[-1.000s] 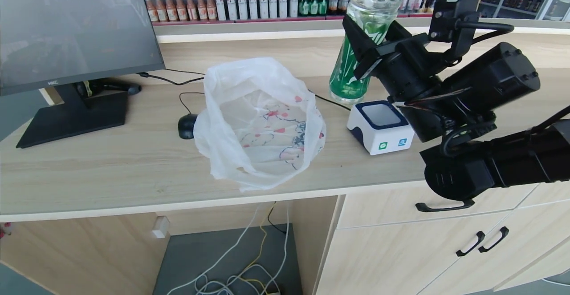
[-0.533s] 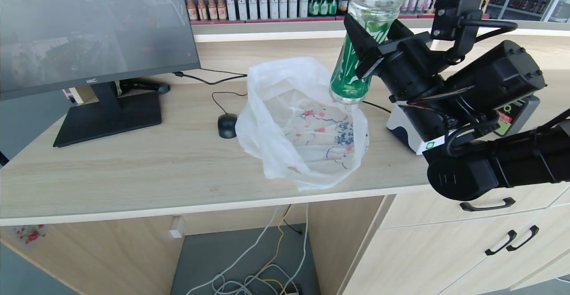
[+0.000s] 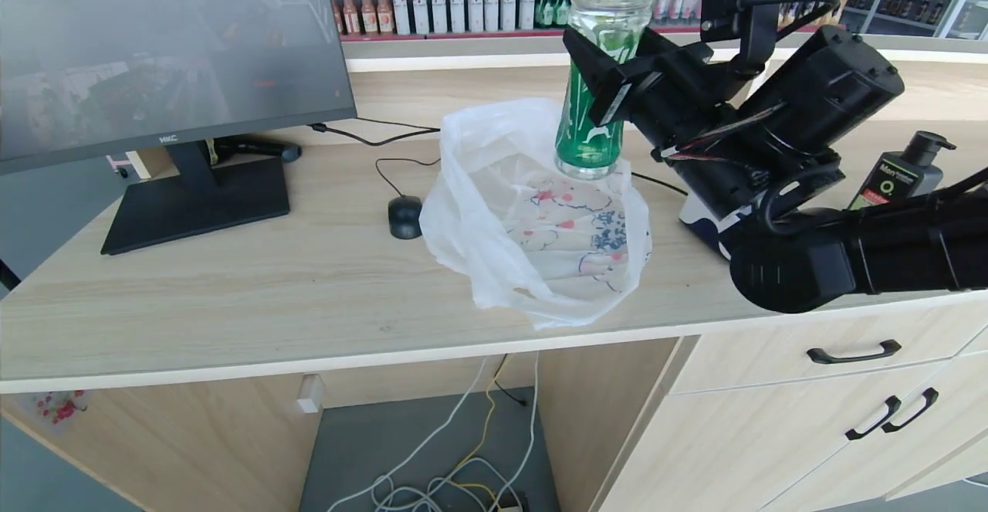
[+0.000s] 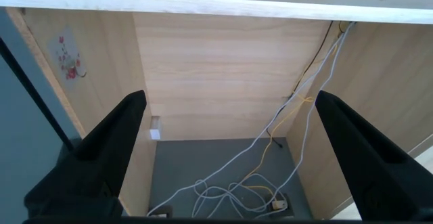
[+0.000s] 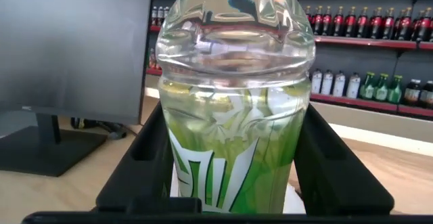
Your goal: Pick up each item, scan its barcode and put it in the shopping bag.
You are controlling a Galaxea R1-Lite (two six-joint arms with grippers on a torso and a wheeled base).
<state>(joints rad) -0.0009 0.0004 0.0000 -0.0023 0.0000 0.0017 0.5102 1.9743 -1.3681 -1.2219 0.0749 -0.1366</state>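
Bottle (image 3: pixel 594 122) stands vertical between my right gripper's (image 3: pixel 598 76) 2 fingers (image 5: pixel 338 170), which clamp its green middle, and its lower end hangs just over the bag's (image 3: pixel 494 211) far rim. My left gripper (image 4: pixel 230 143) is spread wide, empty, in front of the counter (image 3: pixel 231 288).

Head overlooks counter (image 3: pixel 231 280); left wrist apparently in front; right shares bottle (image 3: pixel 588 126) close-up.
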